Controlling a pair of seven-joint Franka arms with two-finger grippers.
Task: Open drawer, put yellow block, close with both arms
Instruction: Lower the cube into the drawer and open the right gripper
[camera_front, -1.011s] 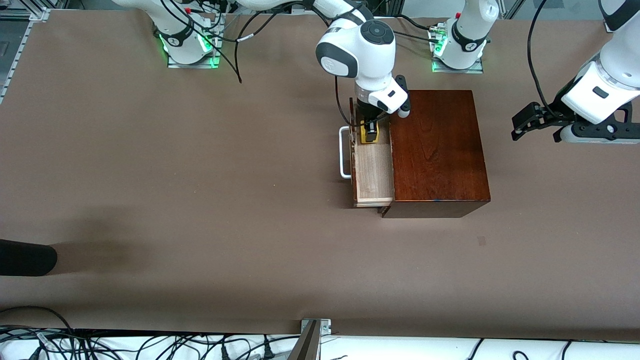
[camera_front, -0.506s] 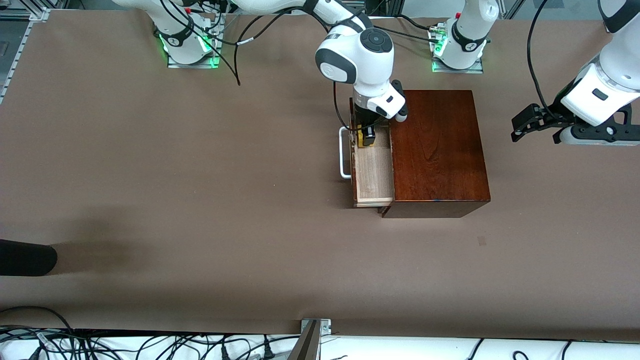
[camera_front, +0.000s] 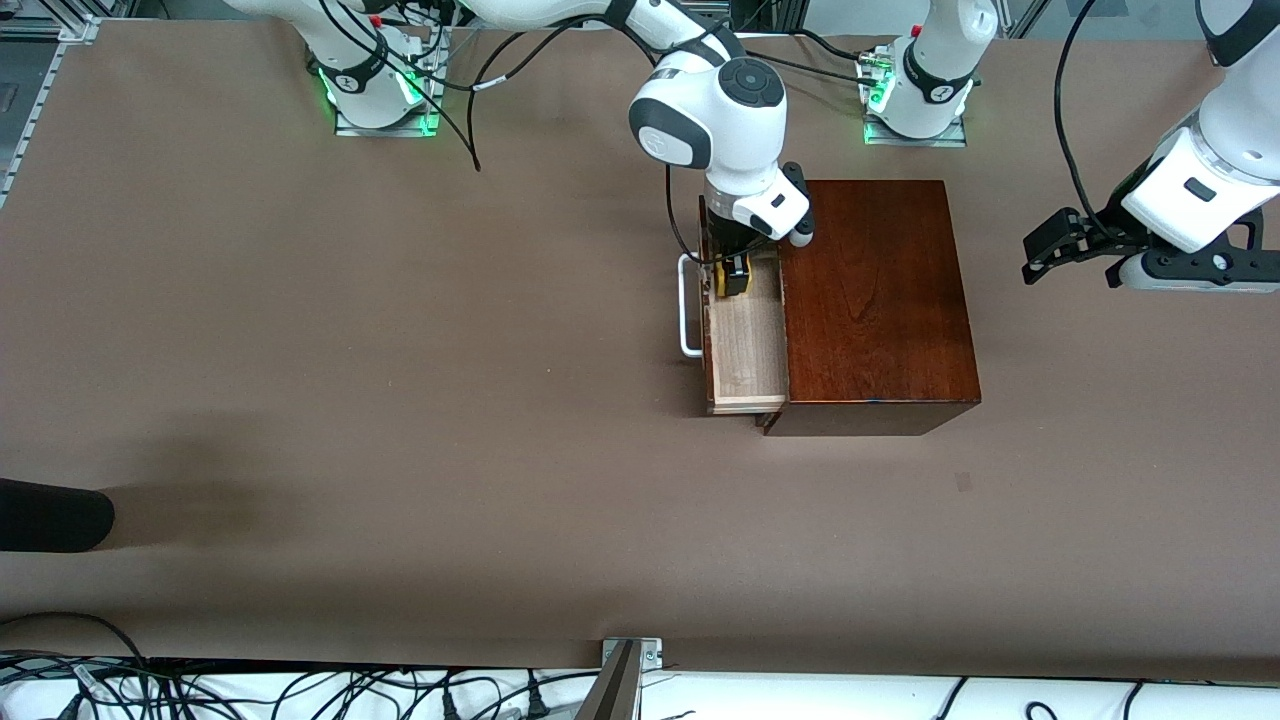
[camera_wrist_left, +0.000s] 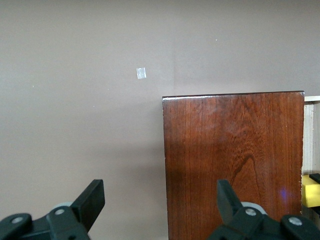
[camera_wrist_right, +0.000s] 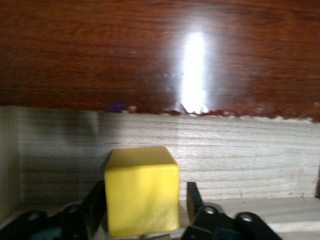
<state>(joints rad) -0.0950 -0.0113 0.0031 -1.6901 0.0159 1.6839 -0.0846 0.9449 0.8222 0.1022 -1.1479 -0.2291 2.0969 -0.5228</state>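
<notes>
The single drawer (camera_front: 745, 335) of the glossy reddish-brown wooden box (camera_front: 875, 300) stands pulled out, pale interior exposed. The right gripper (camera_front: 737, 274) reaches into its end farthest from the front camera; the fingers (camera_wrist_right: 197, 200) flank the small bright yellow cube (camera_wrist_right: 142, 197), a gap visible on one side, grip released. The left gripper (camera_front: 1050, 245) waits over bare table at the left arm's end, fingers (camera_wrist_left: 92, 197) spread apart, empty.
</notes>
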